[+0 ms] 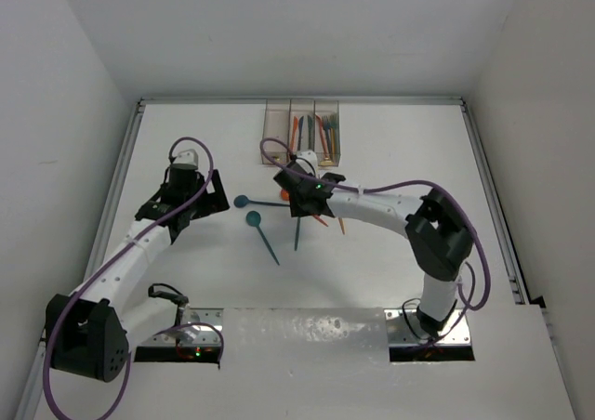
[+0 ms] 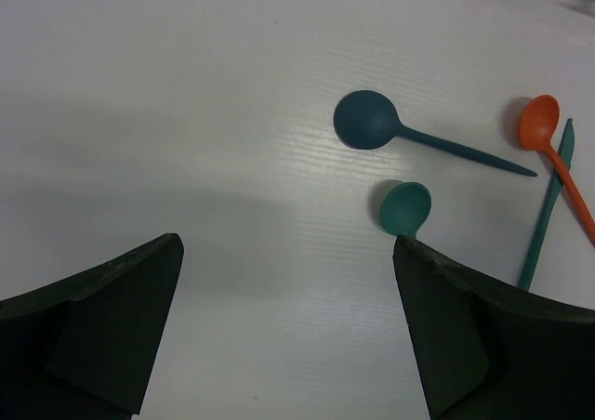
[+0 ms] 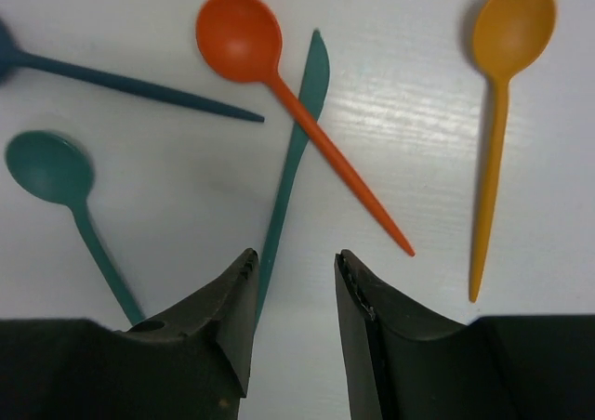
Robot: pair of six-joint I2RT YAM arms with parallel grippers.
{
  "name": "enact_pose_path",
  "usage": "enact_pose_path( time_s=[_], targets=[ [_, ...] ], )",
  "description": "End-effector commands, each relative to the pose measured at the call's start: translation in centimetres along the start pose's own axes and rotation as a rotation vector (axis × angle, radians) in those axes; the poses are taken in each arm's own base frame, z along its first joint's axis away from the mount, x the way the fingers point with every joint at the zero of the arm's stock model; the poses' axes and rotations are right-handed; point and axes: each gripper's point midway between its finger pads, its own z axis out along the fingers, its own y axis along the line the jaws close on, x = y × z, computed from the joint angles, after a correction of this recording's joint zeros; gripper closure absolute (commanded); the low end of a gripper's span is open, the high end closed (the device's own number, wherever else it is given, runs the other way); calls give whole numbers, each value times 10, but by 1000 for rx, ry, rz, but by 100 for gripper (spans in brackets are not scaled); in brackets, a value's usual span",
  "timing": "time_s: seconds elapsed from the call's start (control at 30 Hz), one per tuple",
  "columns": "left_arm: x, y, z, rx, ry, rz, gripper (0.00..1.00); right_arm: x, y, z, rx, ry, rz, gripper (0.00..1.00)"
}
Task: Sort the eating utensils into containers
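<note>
The containers are three joined clear bins at the back; the middle and right ones hold several utensils. On the table lie a dark blue spoon, a teal spoon, a teal knife, an orange-red spoon and a yellow-orange spoon. My right gripper is open and empty above the table, its left finger beside the knife's handle. My left gripper is wide open and empty, left of the spoons.
White walls enclose the table on the left, the back and the right. A metal rail runs along the right edge. The right arm's purple cable loops over the utensils' area.
</note>
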Motion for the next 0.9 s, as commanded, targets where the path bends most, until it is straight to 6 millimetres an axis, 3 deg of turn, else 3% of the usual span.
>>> enact_pose_path(
  time_s=[0.0,0.27,0.43,0.53,0.7,0.8,0.87],
  targets=[
    [-22,-6,-9,7,-75,-21,5,14,10,5,26,27,45,62],
    [-24,-3,-11,-11,-83,-32,5,38,27,35,19,87,66,62],
    [-24,-2,-12,-12,-88,-33,5,47,28,48,38,120,60,69],
    [-23,-2,-12,-13,-87,-33,5,56,31,51,29,149,67,77],
    [-23,-3,-13,-6,-87,-31,5,85,24,51,28,229,92,100],
    [-23,-4,-13,-2,-87,-32,5,92,19,45,14,234,97,100],
    [-23,-4,-13,1,-87,-30,5,85,15,37,2,207,74,100]
  ],
)
